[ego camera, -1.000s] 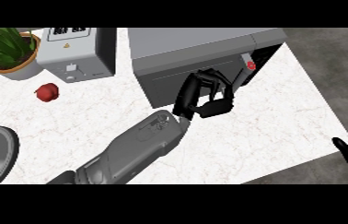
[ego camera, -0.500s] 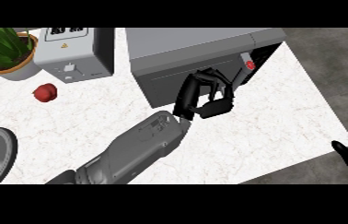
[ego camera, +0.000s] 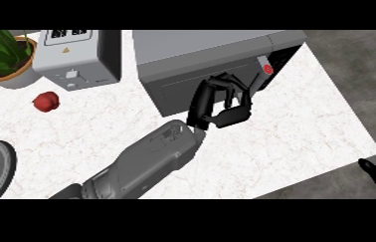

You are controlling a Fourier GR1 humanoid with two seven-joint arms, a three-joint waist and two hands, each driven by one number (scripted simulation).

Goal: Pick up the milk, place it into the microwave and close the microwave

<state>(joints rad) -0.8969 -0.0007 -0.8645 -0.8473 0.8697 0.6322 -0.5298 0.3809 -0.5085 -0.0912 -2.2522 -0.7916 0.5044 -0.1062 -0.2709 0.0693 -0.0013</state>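
Observation:
The grey microwave (ego camera: 198, 49) stands at the back middle of the counter. Its grey door face looks closed, and a light grey control strip with a red button (ego camera: 267, 69) runs down its right side. My left hand (ego camera: 220, 104) is against the lower front of the door with its fingers curled, and nothing shows in them. Its grey forearm comes in from the lower left. No milk is visible. Only a black tip of my right hand (ego camera: 366, 167) shows at the right edge, off the counter.
A grey toaster (ego camera: 77, 57) stands at the back left beside a potted plant (ego camera: 16, 61). A small red fruit (ego camera: 46, 101) lies in front of them. A dark round rim (ego camera: 3, 166) cuts the left edge. The counter ends at right (ego camera: 345, 106).
My left hand stays at the microwave front, almost unmoved. The tip of my right hand has slid slightly lower along the right edge.

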